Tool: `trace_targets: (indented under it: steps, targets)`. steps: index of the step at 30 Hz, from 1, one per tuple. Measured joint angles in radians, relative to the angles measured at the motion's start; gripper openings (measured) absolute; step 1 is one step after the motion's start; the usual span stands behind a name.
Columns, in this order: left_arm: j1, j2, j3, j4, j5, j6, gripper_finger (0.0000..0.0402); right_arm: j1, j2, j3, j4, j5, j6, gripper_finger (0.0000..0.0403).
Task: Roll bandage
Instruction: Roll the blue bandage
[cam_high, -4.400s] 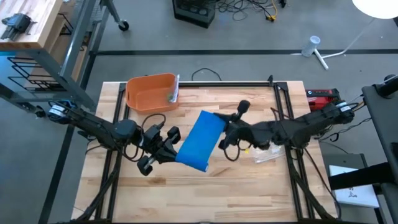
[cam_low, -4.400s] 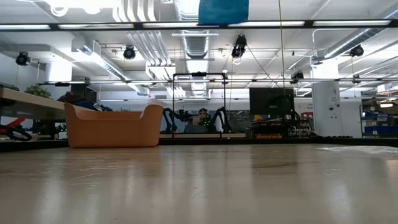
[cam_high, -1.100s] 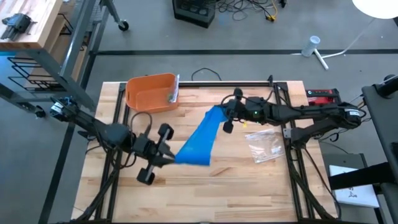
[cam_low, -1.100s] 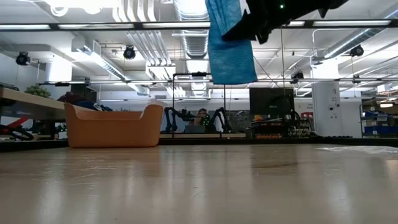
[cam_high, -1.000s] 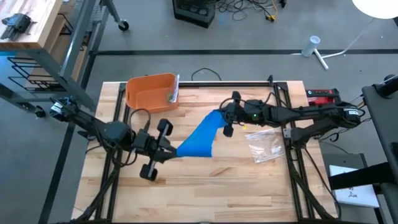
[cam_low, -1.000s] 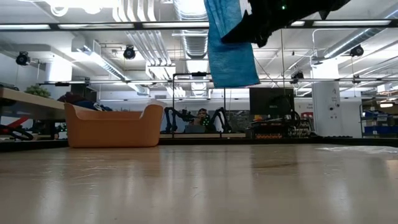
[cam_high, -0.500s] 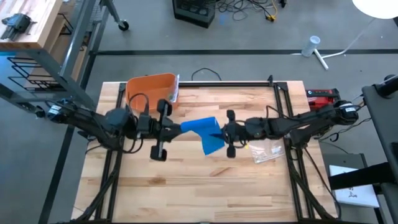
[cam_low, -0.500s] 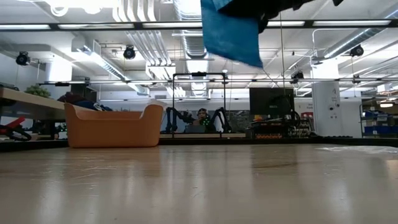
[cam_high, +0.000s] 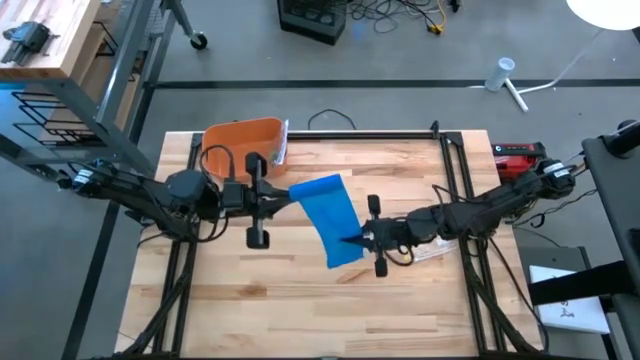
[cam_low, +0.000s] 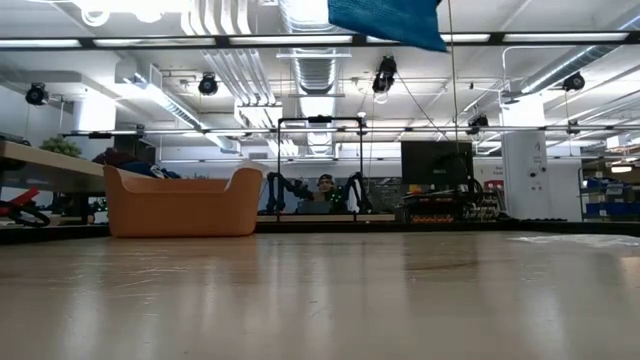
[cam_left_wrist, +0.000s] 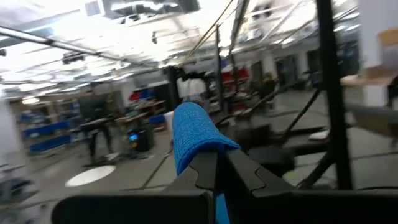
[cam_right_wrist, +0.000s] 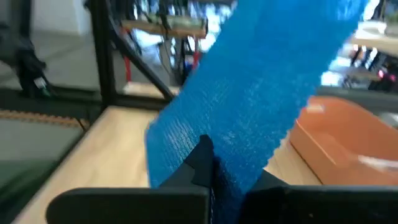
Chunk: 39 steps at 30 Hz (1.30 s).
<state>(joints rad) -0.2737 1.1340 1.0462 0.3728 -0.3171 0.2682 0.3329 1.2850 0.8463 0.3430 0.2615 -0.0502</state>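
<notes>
So you've got the blue bandage (cam_high: 330, 218) held up in the air between both arms, well above the middle of the table (cam_high: 300, 310). Your left gripper (cam_high: 283, 200) is clamped tight on the end nearer the orange bin (cam_high: 240, 148) at the far left corner, and your right gripper (cam_high: 352, 240) is pinched shut on the opposite end. Looks to me like you've already got a roll started, at the end in your left gripper. Next I'd guess you need that end turned over on itself some more while the other keeps it taut.
</notes>
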Motion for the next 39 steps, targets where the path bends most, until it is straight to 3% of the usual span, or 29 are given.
trace_targets:
  steps: [9, 19, 29, 39]
  targets:
    - [0.001, 0.020, -0.001, -0.054, -0.148, 0.071, 0.0000, 0.048, 0.000, 0.001, 0.121, -0.039, -0.001, 0.0000]
    - [0.002, 0.016, -0.001, -0.106, -0.165, 0.097, 0.0000, 0.118, -0.002, 0.018, 0.245, -0.115, -0.002, 0.0000]
    - [0.005, 0.064, -0.001, -0.173, -0.172, 0.083, 0.0000, 0.145, 0.005, 0.167, 0.199, -0.114, -0.015, 0.0000]
    - [0.002, 0.083, -0.002, -0.280, -0.170, 0.005, 0.0000, 0.145, 0.007, 0.379, -0.042, -0.101, -0.066, 0.0000]
